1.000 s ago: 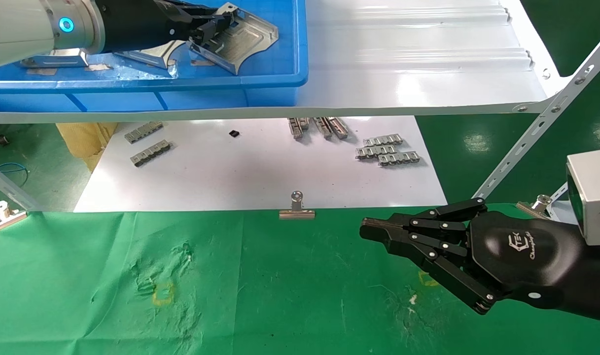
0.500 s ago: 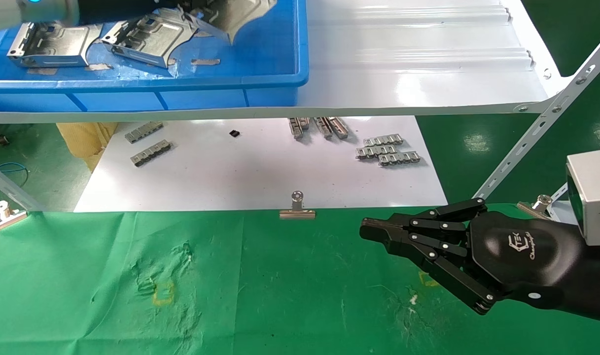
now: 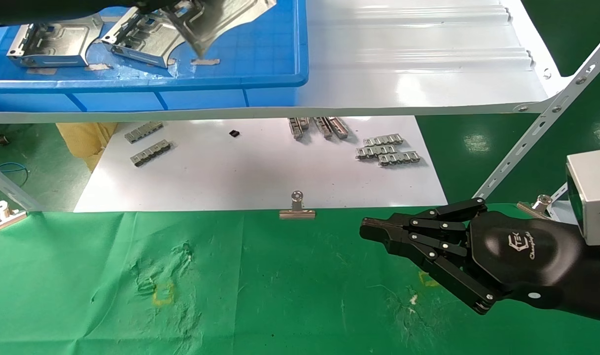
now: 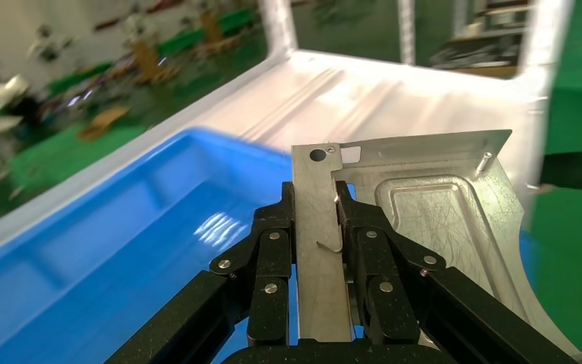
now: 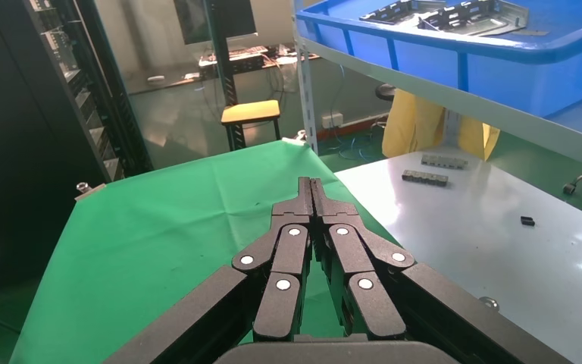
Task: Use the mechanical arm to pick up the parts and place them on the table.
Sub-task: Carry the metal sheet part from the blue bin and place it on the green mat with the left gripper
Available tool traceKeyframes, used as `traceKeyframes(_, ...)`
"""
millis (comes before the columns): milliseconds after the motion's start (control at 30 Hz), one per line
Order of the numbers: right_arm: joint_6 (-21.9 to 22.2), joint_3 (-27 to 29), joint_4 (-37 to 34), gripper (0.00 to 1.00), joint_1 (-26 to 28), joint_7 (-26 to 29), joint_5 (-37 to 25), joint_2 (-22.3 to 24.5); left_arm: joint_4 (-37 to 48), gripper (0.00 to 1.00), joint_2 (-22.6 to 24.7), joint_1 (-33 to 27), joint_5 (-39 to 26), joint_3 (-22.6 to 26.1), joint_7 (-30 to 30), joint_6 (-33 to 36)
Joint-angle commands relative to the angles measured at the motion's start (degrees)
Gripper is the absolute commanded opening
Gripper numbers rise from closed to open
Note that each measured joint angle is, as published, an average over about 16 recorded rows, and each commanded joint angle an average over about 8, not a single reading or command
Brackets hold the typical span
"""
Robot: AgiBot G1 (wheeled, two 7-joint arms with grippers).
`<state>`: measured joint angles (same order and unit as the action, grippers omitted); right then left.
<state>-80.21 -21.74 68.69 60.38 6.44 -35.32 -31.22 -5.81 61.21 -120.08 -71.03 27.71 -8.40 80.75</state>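
At the top left of the head view, the left mechanical hand (image 4: pixel 318 250) holds a stamped sheet-metal bracket (image 3: pixel 216 17) clear above the blue bin (image 3: pixel 260 79); its black fingers (image 4: pixel 269 262) are clenched on one raised side wall of the part, which shows plainly in the left wrist view. Two more brackets lie in the bin at the upper left, one (image 3: pixel 51 47) near the left edge and another (image 3: pixel 142 39) just beside it. The bin sits on the glossy white shelf (image 3: pixel 418 64). Below it, small grey link strips (image 3: pixel 386 150) lie scattered on a white sheet (image 3: pixel 260 172). The right mechanical hand (image 3: pixel 378 231) hangs at the lower right over the green-clothed table (image 3: pixel 260 296), its fingers (image 3: pixel 430 239) pressed together and holding nothing. A silver binder clip (image 3: pixel 297 207) grips the cloth's far edge at the centre of the frame.
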Motion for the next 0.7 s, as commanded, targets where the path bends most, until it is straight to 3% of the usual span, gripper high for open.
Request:
traceKeyframes(33, 0.0, 0.0, 0.0, 0.0, 0.0, 0.0, 0.0, 0.0, -0.36, 0.0, -1.42, 0.32, 0.85, -0.55, -1.56, 4.19)
traceKeyframes(167, 0.0, 0.0, 0.0, 0.0, 0.0, 0.0, 0.0, 0.0, -2.66, 0.0, -3.66, 1.7, 1.59, -0.47, -5.24, 9.5)
traceKeyframes(333, 0.0, 0.0, 0.0, 0.0, 0.0, 0.0, 0.0, 0.0, -9.16, 0.0, -6.6, 5.02, 4.07, 0.52, -8.23, 11.16)
traceKeyframes(700, 0.0, 0.0, 0.0, 0.0, 0.0, 0.0, 0.0, 0.0, -34.98, 0.0, -18.12, 18.54, 19.8, 7.7, -6.45, 11.01)
